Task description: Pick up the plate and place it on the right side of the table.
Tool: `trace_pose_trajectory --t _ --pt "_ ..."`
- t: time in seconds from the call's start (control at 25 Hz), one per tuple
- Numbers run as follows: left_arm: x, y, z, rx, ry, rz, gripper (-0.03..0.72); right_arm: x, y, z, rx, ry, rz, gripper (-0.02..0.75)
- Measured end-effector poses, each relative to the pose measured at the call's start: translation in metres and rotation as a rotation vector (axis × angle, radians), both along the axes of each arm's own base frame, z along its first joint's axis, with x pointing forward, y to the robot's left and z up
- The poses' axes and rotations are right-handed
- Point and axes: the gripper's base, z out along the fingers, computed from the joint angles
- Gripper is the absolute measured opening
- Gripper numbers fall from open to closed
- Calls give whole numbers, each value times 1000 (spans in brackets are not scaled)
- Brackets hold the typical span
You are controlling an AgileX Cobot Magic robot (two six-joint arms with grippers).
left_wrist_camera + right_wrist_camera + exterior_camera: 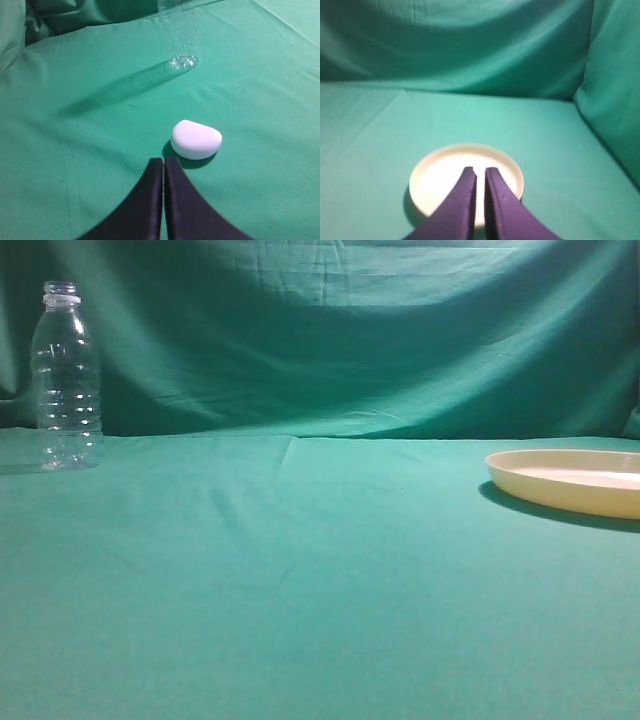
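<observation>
Pale cream-yellow round plastic plate (572,481): flat on teal cloth worktop (300,580), far right (apparently already at target) | right gripper (480,174): nearly closed, empty, above plate | left gripper (163,161): clenched, empty, by white rounded lump (196,139)

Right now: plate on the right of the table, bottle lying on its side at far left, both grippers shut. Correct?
One error: the bottle is not lying down. The exterior view shows it standing upright at the far left of the table. The rest holds: the plate sits at the right, and the left gripper and right gripper both look shut.
</observation>
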Motion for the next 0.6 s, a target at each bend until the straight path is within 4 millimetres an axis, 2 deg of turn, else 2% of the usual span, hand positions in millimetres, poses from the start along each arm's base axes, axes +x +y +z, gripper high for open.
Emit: trace_pose_trajectory --t 0.16,0.32,0.6 --pt "0 0 0 0 0 0 0 7 0 -35 -11 79 -3 48" --pt "0 0 0 0 0 0 0 11 0 -59 6 118 -14 48" --pt "0 0 0 0 0 0 0 12 0 -67 54 152 -26 48"
